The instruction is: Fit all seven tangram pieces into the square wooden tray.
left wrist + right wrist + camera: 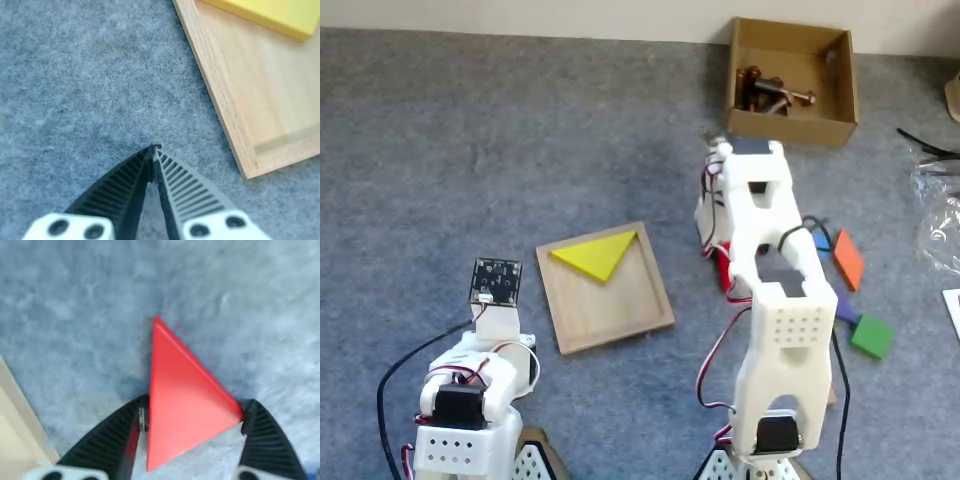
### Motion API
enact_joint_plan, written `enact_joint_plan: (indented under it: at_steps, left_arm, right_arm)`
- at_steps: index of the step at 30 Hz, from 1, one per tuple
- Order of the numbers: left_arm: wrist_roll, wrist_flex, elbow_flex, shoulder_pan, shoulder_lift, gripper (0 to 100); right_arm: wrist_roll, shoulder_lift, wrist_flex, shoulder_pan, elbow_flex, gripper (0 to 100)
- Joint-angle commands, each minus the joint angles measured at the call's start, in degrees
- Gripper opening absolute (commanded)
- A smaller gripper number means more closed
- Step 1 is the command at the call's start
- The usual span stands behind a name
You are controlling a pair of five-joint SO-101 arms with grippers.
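The square wooden tray lies on the grey carpet with a yellow triangle in its far corner. In the left wrist view the tray's edge and the yellow triangle are close by, and my left gripper is shut on nothing over the carpet beside the tray. My right gripper holds a red triangle between its fingers, both touching the piece; the tray rim is just beside it. A sliver of the red triangle peeks from under the right arm, right of the tray.
Orange, blue, purple and green pieces lie on the carpet right of the right arm. A cardboard box with metal parts stands at the back right. Clear plastic lies at the right edge.
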Motion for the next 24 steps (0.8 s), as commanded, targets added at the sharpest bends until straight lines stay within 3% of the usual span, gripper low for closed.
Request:
enact_joint_plan:
  at_steps: [1,14,24]
  left_arm:
    - [0.4,-0.1,1.1,0.8,-0.4,1]
    - [0.4,-0.1,1.1,0.8,-0.4,1]
    - [0.4,-0.1,1.1,0.8,-0.4,1]
  right_arm:
    - [-0.1,-1.1,1.6,-1.8,-1.0,26.3]
    - [-1.5,-1.5,2.0,-1.5,-0.9,26.3]
    - [-5.1,-1.5,10.8,-2.8,-9.1,26.3]
